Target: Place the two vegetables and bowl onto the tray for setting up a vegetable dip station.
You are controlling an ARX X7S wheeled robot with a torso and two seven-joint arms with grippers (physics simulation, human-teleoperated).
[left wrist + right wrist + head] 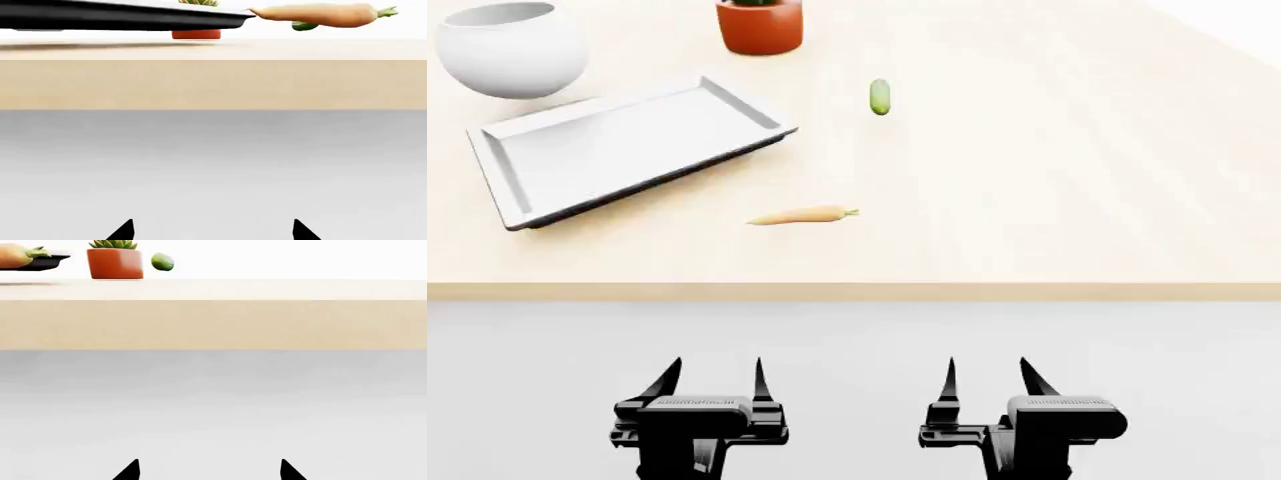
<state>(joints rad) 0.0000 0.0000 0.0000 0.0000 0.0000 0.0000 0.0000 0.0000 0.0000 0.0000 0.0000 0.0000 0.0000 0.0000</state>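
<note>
On the wooden table (1028,180) a pale-orange carrot (805,215) lies near the front edge, just in front of the white tray (627,150). The dark-green cucumber (880,96) rests farther back, right of the tray. The round white bowl (511,48) stands at the back left, beyond the tray. Both grippers hang below the table's front edge, away from everything: my left gripper (714,378) and my right gripper (988,378) are open and empty. The left wrist view shows the carrot (320,14) beside the tray's dark edge (120,20); the right wrist view shows the cucumber (162,262).
A terracotta pot with a green succulent (759,24) stands at the back, between bowl and cucumber. The table's front edge (854,291) runs across the view above both grippers. Pale floor (854,340) lies under the arms.
</note>
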